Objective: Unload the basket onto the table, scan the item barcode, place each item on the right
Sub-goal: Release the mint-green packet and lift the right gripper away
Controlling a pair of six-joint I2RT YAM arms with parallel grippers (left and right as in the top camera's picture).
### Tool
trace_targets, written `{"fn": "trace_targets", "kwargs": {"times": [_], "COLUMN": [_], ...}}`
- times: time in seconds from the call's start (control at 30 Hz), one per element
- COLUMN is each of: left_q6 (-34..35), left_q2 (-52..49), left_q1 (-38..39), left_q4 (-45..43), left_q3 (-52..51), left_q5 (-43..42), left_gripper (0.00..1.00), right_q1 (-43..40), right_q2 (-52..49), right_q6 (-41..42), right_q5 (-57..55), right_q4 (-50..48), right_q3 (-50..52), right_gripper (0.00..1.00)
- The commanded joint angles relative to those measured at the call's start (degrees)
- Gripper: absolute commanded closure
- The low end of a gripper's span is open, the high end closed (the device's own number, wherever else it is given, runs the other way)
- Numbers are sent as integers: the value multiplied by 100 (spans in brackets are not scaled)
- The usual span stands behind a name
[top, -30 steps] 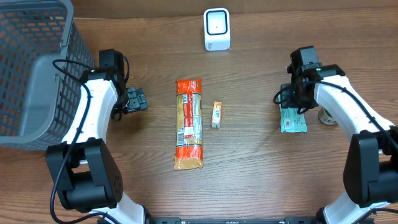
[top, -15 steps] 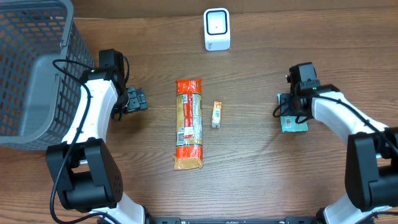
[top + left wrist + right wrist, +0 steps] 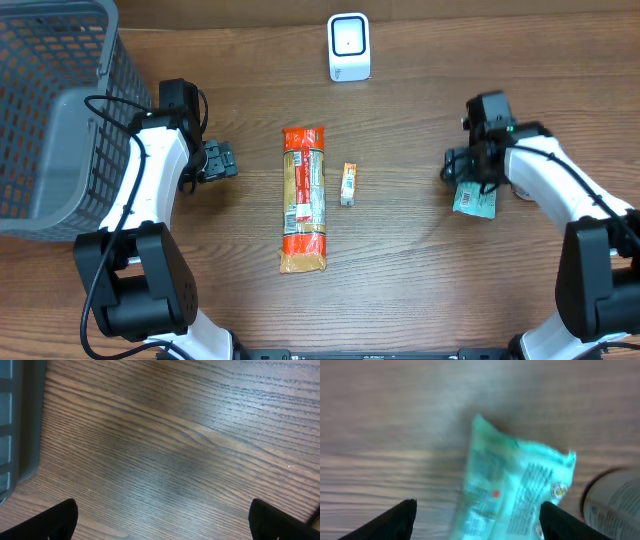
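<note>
A green packet [image 3: 474, 201] lies flat on the table at the right; its printed face [image 3: 516, 491] shows in the lower middle of the right wrist view, blurred. My right gripper [image 3: 462, 168] [image 3: 479, 516] hovers over it, open, its fingers wide on either side of the packet and not pressing it. A white scanner [image 3: 349, 47] stands at the back centre. My left gripper [image 3: 220, 160] [image 3: 162, 516] is open over bare wood at the left, nothing between its fingers.
A long orange package [image 3: 304, 198] and a small box [image 3: 348, 184] lie mid-table. A grey mesh basket [image 3: 50, 110] fills the far left. A round container [image 3: 526, 188] [image 3: 616, 505] sits just right of the green packet.
My right gripper has opened and let go of the green packet, which now lies on the table tilted slightly. The left arm has not moved.
</note>
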State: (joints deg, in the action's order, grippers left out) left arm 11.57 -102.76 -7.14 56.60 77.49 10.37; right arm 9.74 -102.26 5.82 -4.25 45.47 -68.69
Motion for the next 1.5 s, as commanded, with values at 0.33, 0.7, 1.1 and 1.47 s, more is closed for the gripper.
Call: {"fn": "trace_targets", "kwargs": {"times": [0.33,0.7,1.1,1.47], "left_q6": [-85,-87,-85,-85], "left_q2": [120,120,120,120], "left_q1": [4,2,4,4], "left_q4": [-4,-2,-4,-4], "left_q3": [24,24,24,24], "left_q5": [55,55,55,55], "left_gripper": [0,0,0,0], "right_q1": [168,343,286,295], "right_q2": [35,-46,-46,-39], "right_q6": [306,487,466,459], "right_q5": [1185,581,-909,-603], "right_q4": [-153,-1056,-752,-1062], "right_q3": [13,964,964,837], "right_gripper": [59,57,53,50]}}
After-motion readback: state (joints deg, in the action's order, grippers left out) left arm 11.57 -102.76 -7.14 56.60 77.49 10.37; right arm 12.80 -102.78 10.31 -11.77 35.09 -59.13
